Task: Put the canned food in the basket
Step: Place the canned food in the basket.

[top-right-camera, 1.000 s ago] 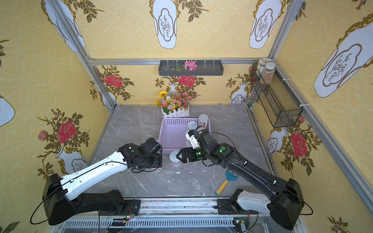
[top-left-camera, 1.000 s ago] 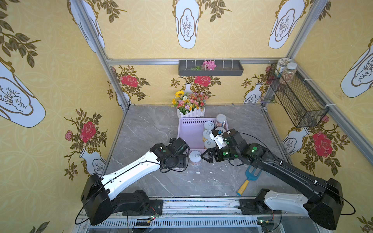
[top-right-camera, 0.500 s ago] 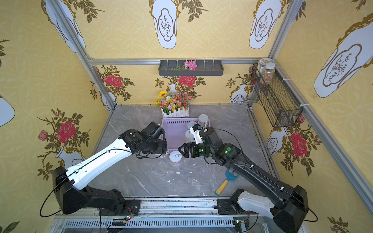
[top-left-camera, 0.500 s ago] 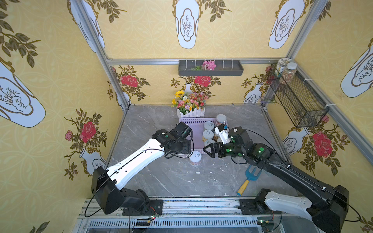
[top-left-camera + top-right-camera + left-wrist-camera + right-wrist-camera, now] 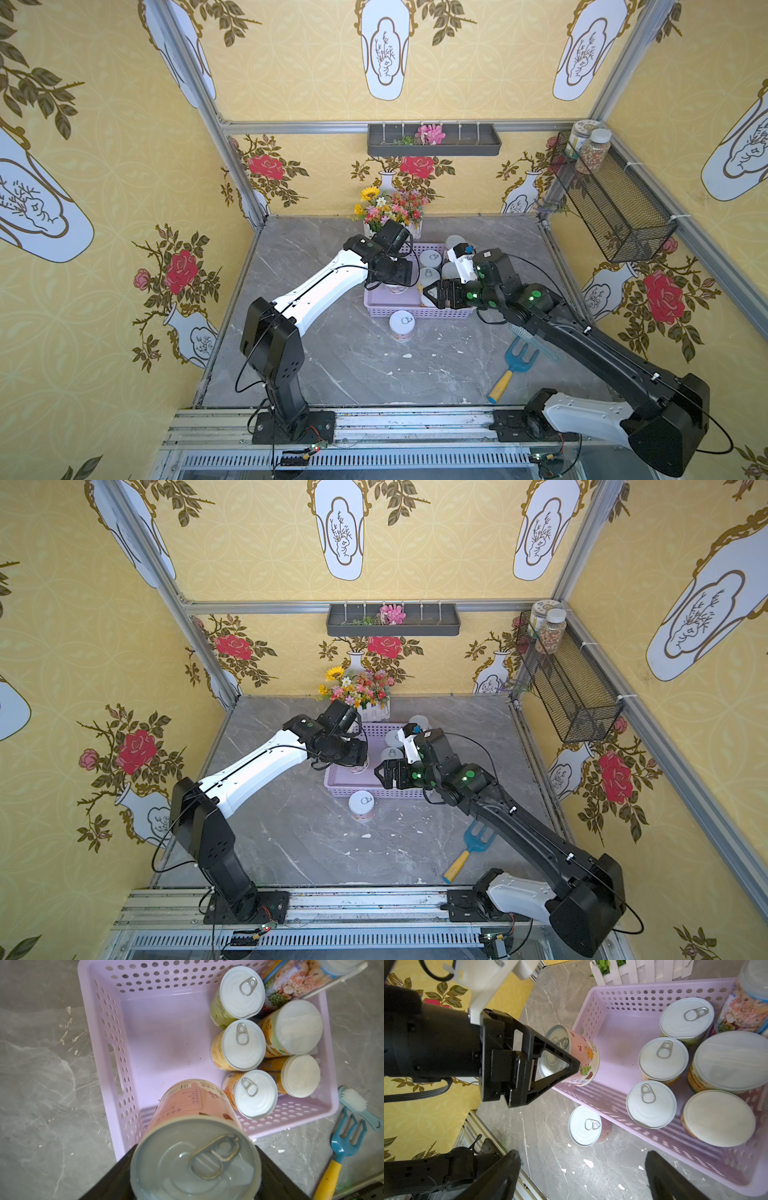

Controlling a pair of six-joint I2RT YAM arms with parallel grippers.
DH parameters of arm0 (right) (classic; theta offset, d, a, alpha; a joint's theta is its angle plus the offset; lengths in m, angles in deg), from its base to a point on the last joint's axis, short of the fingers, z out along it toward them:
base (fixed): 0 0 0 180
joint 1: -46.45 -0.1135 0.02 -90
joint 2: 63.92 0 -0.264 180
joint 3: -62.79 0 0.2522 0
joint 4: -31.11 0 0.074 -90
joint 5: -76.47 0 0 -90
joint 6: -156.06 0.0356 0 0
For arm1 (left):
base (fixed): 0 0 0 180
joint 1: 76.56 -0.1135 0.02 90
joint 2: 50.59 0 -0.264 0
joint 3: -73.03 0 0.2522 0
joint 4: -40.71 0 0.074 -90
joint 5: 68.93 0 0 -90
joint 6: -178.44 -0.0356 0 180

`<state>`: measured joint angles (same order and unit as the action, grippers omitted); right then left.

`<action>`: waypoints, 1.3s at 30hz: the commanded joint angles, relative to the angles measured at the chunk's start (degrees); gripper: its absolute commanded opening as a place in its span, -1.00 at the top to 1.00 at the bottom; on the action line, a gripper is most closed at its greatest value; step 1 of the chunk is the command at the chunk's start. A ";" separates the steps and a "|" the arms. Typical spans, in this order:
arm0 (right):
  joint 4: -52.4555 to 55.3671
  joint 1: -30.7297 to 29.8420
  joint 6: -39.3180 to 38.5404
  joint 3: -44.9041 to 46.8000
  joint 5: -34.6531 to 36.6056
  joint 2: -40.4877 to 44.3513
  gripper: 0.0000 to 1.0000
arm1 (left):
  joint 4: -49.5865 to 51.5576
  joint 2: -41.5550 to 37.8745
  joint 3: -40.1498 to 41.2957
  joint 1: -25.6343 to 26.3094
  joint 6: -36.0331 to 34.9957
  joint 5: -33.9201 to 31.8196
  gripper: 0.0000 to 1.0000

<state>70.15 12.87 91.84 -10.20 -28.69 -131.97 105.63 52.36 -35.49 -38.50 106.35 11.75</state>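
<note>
The lavender basket (image 5: 415,312) (image 5: 386,792) stands mid-table. Several cans (image 5: 241,1047) (image 5: 662,1059) stand upright in its right half. My left gripper (image 5: 399,274) (image 5: 195,1167) is shut on a pink pull-tab can (image 5: 195,1159) (image 5: 583,1053), which hangs tilted above the basket's bare left half. One more pull-tab can (image 5: 402,325) (image 5: 586,1126) stands on the table just in front of the basket. My right gripper (image 5: 434,293) (image 5: 581,1174) is open and empty above the basket's front edge. A taller white-lidded can (image 5: 291,980) leans at the far right corner.
A blue hand rake with a yellow handle (image 5: 513,370) and a pale blue brush (image 5: 536,343) lie front right, under my right arm. A flower pot with a white fence (image 5: 390,212) stands behind the basket. A black wire basket (image 5: 611,203) hangs on the right wall.
My left arm has carried the pink can away from the table's front and rightward, from beside the basket to over its left half. My right gripper moved slightly further back, still open.
</note>
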 commanded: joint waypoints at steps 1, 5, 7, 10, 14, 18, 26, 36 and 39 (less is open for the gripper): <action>-3.73 2.09 -1.26 -0.28 -4.66 -0.99 -0.95 | -1.81 3.96 -3.86 -0.52 -2.75 -1.69 -0.53; -3.62 4.43 -2.18 -0.79 -5.77 -2.47 -0.95 | -1.17 9.18 -9.91 -0.79 -3.96 -3.24 -0.54; -2.93 5.24 -3.07 -1.03 -5.67 -2.86 -0.95 | -0.89 11.18 -12.03 -0.80 -4.30 -3.84 -0.54; -1.57 6.20 -4.79 -1.46 -5.26 -3.49 -0.95 | -1.05 13.63 -14.18 -0.88 -4.72 -4.33 -0.53; -0.78 6.59 -7.23 -1.60 -4.90 -3.14 -0.95 | -1.23 16.20 -16.02 -1.30 -5.03 -5.66 -0.53; 0.60 6.69 -9.08 -2.69 -4.93 -3.70 -0.95 | -2.01 18.29 -17.73 -1.93 -5.07 -5.99 -0.53; -0.95 6.78 -10.00 -0.96 -2.57 -3.78 -0.95 | -1.63 25.40 -26.34 -2.20 -5.42 -6.58 -0.52; -5.55 6.78 -8.53 3.15 2.97 -0.24 -0.95 | -1.17 29.80 -31.17 -2.78 -5.43 -7.07 -0.52; -5.07 6.78 -8.53 2.92 3.19 0.19 -0.95 | -0.73 31.18 -32.68 -2.91 -5.48 -6.85 -0.52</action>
<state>67.22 19.60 82.77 -7.18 -27.18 -132.19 105.61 82.35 -67.18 -41.30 101.48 5.35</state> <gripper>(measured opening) 0.973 0.802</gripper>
